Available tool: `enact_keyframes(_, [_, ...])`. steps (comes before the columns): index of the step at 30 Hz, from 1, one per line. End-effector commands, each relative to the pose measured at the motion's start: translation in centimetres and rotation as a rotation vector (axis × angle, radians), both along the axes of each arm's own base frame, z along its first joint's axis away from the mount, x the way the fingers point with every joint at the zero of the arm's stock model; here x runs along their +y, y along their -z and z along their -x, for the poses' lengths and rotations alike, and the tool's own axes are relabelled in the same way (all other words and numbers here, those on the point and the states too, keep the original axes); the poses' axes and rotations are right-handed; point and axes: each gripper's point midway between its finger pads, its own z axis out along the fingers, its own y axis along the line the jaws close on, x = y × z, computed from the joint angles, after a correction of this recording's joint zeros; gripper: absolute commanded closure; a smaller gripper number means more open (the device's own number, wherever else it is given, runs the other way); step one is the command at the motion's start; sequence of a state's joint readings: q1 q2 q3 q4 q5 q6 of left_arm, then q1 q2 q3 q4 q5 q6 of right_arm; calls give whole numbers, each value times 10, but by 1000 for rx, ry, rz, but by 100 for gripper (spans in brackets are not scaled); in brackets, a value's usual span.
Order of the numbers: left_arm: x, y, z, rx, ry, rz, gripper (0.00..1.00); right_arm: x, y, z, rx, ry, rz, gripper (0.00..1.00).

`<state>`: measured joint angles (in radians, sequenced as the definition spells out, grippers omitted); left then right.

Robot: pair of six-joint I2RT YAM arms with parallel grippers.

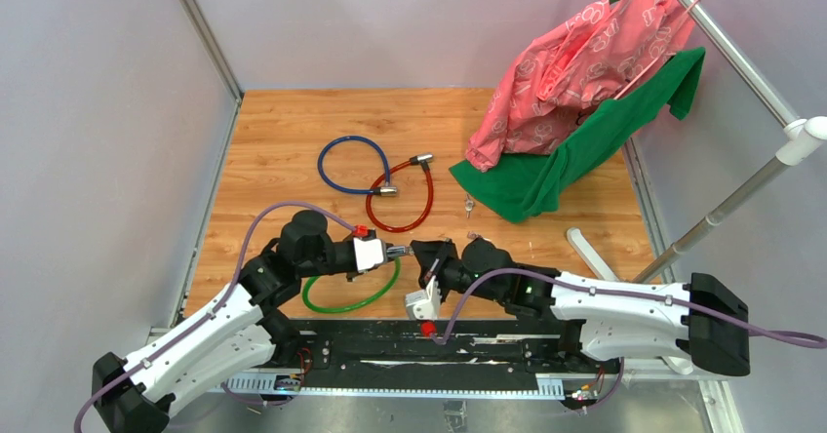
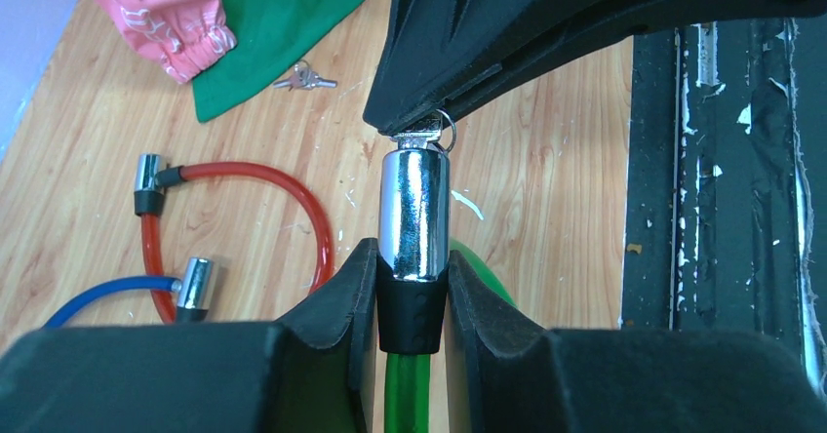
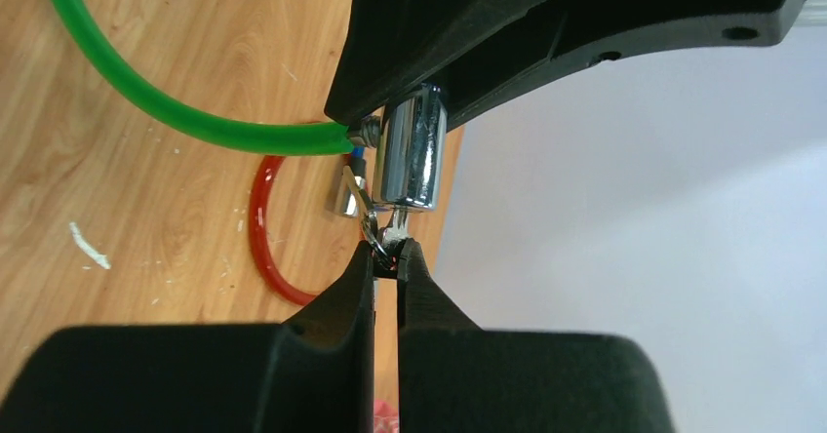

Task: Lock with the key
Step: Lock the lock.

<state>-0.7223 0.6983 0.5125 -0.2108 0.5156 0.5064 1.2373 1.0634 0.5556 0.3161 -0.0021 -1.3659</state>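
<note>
I count three cable locks on the table [image 1: 283,131]. The green cable [image 1: 336,306] lies nearest the arm bases. The blue cable [image 1: 353,165] lies beyond it, and the red cable [image 1: 405,204] lies beyond it and slightly right, the blue cable's metal end touching the red loop.

There are two pieces of clothing, a pink garment [image 1: 575,62] draped over a green cloth [image 1: 575,150], both well beyond the green cable and to its right.

I see two lots of keys. One is at the green cable's own lock. The other is a loose bunch [image 2: 304,79] lying on the table beyond the green cable, just beside the edge of the green cloth.

There are two end effectors, and they meet tip to tip over the far side of the green cable.

The left end effector [image 2: 412,253] is clenched, with a narrow gap between its fingers. It grips the green cable by its black collar [image 2: 410,311], and the silver cylinder [image 2: 414,209] sticks out past the fingertips.

The right end effector [image 3: 388,257] has its fingers nearly together, pinching the head of the key [image 2: 419,140]. The key sits at the open end of that cylinder, with a small ring [image 2: 447,131] hanging beside it. I cannot tell how deep the key sits.
</note>
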Motion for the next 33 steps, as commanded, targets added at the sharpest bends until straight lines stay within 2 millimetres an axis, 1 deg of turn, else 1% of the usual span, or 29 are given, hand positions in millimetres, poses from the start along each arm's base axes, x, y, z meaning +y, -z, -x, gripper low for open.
enact_keyframes(1, [3,5,2,23,-4,-19,100,14,-23,17,193,-25,-87,100])
enact_keyframes(3, [3,5,2,24,-3,-18,100,14,-25,19,282,1,-102,100])
enact_keyframes(4, [3,6,2,26,0,-19,100,13,-23,21,343,6,-101,100])
enact_keyframes(6, [3,6,3,21,6,-22,100,13,-25,23,496,18,-124,100])
enact_keyframes(9, [4,8,3,11,12,-33,100,10,-34,25,751,25,-189,100])
enact_keyframes(12, [4,8,3,7,17,-36,100,8,-40,25,909,6,-237,100])
enact_keyframes(14, [3,8,4,10,19,-34,100,9,-41,25,953,-3,-261,100])
enact_keyframes(19, [3,8,5,16,18,-31,100,9,-35,19,954,28,-271,99])
enact_keyframes(20, [4,8,5,17,18,-33,100,7,-32,18,950,42,-267,95])
enact_keyframes(22, [6,10,4,13,9,-43,100,2,-24,16,937,74,-246,81])
enact_keyframes(23, [7,10,3,10,5,-46,100,-3,-20,13,928,102,-235,74])
enact_keyframes(24, [7,10,3,6,3,-49,100,-9,-15,11,923,138,-223,64])
enact_keyframes(25, [8,10,3,1,2,-52,100,-15,-14,8,915,169,-229,56])
enact_keyframes(26, [8,10,2,-5,1,-53,100,-22,-10,7,931,209,-224,52])
enact_keyframes(27, [9,10,1,-10,-3,-53,100,-27,-12,4,945,246,-251,47])
enact_keyframes(28, [9,10,1,-12,-4,-53,100,-30,-19,3,972,268,-291,44])
enact_keyframes(30, [9,11,0,-18,-5,-54,100,-34,-36,0,1070,323,-405,39])
enact_keyframes(32, [9,9,0,-27,-2,-52,100,-37,-49,0,1222,367,-508,35])
enact_keyframes(33, [9,9,0,-31,-3,-50,100,-37,-54,1,1328,381,-550,34])
